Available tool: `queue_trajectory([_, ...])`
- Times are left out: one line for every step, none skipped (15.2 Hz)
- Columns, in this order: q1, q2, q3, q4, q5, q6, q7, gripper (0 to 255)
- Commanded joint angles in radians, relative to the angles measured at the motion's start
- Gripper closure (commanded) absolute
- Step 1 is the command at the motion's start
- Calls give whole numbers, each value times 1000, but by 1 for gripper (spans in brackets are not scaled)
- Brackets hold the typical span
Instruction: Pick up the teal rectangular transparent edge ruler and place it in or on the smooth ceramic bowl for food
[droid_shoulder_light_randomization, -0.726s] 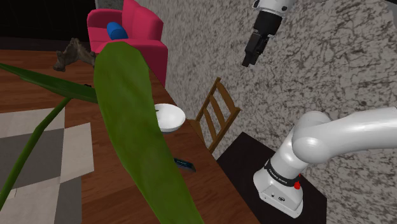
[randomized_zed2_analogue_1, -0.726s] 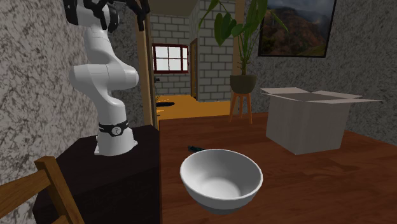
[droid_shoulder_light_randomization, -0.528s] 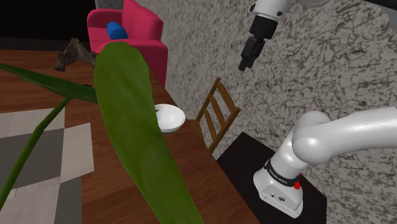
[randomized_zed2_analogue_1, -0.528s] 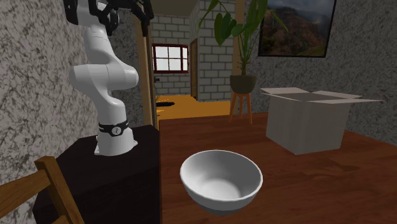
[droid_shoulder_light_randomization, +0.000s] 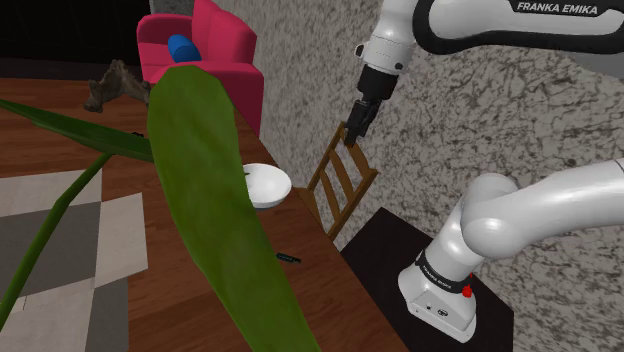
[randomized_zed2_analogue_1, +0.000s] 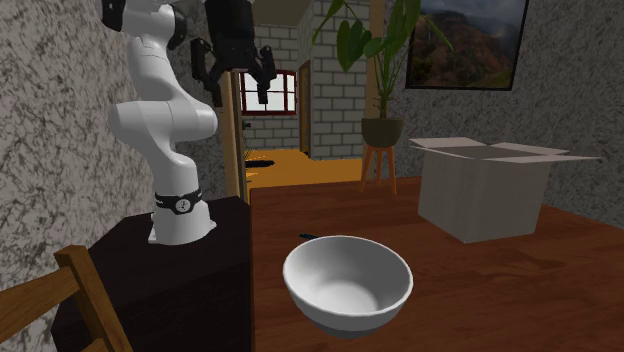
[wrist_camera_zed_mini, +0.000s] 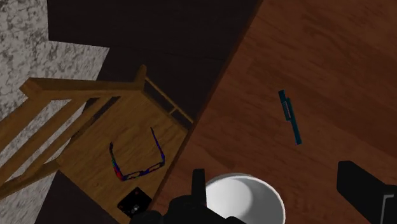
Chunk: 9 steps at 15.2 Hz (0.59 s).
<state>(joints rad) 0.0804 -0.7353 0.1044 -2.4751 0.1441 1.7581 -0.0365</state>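
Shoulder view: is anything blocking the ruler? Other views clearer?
Shoulder view: the ruler lies just right of a foreground green leaf, mostly in view; second exterior view: the white bowl hides nearly all of it; wrist view: whole ruler, evenly lit, no glare.

A grey mottled wall (droid_shoulder_light_randomization: 300, 60) runs along one side of a dark wooden table (randomized_zed2_analogue_1: 520, 290). A slatted wooden chair (droid_shoulder_light_randomization: 340, 180) stands at the table's edge by that wall, with blue-and-red glasses (wrist_camera_zed_mini: 137, 164) on its seat. Far off at the shoulder view's upper left sits a pink armchair (droid_shoulder_light_randomization: 215, 55) with a blue cushion (droid_shoulder_light_randomization: 181, 47). An open cardboard box (randomized_zed2_analogue_1: 485, 190) stands on the table at the second exterior view's right. Beyond are a potted plant (randomized_zed2_analogue_1: 380, 60) on a wooden stool (randomized_zed2_analogue_1: 380, 165), a pale brick wall (randomized_zed2_analogue_1: 340, 100) with a red-framed window (randomized_zed2_analogue_1: 268, 93), and a landscape painting (randomized_zed2_analogue_1: 470, 45).
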Motion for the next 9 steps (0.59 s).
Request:
queue_trajectory([17, 13, 27, -51, 12, 67, 3, 0])
queue_trajectory([25, 28, 40, -68, 18, 99, 5, 0])
queue_trajectory([33, 45, 54, -84, 24, 132, 7, 0])
queue_trajectory([41, 63, 68, -99, 29, 166, 9, 0])
queue_trajectory([49, 83, 83, -113, 34, 200, 12, 0])
queue_trajectory([57, 105, 97, -125, 39, 234, 15, 0])
queue_trajectory([64, 129, 112, -136, 44, 269, 18, 0])
queue_trajectory([71, 154, 126, -146, 47, 304, 21, 0])
queue_trajectory([78, 180, 141, -154, 51, 339, 24, 0])
